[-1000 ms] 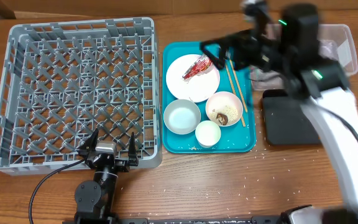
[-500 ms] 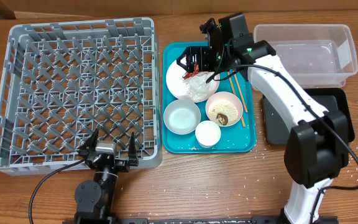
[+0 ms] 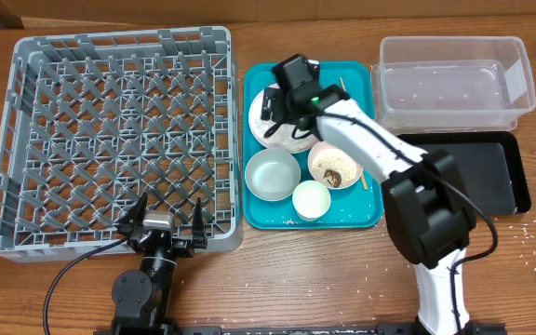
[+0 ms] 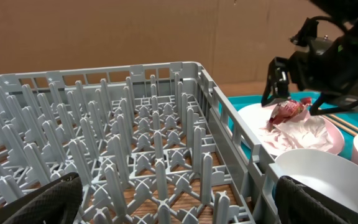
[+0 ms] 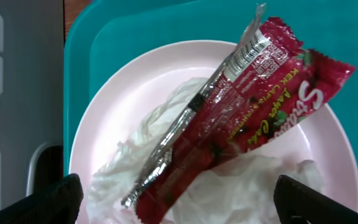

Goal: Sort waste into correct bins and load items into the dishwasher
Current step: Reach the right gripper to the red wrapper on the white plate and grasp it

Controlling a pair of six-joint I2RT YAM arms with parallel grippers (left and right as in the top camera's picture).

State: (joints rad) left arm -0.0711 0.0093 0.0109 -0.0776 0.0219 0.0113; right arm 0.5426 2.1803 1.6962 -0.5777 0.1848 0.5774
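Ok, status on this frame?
Left tool open by rack. Right tool open over wrapper on plate, no grip yet. Paper scrap lies beneath wrapper.

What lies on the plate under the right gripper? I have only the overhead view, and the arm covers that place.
Observer: The right wrist view shows a red-and-white wrapper lying on top of a crumpled white paper scrap, both on the plate.
Operator: Is the gripper open there?
Observer: Yes. In the left wrist view the right gripper is open and straddles the wrapper.
Operator: Is the wrapper lifted?
Observer: No. The left wrist view shows it resting on the paper. I cannot tell if the gripper touches it.
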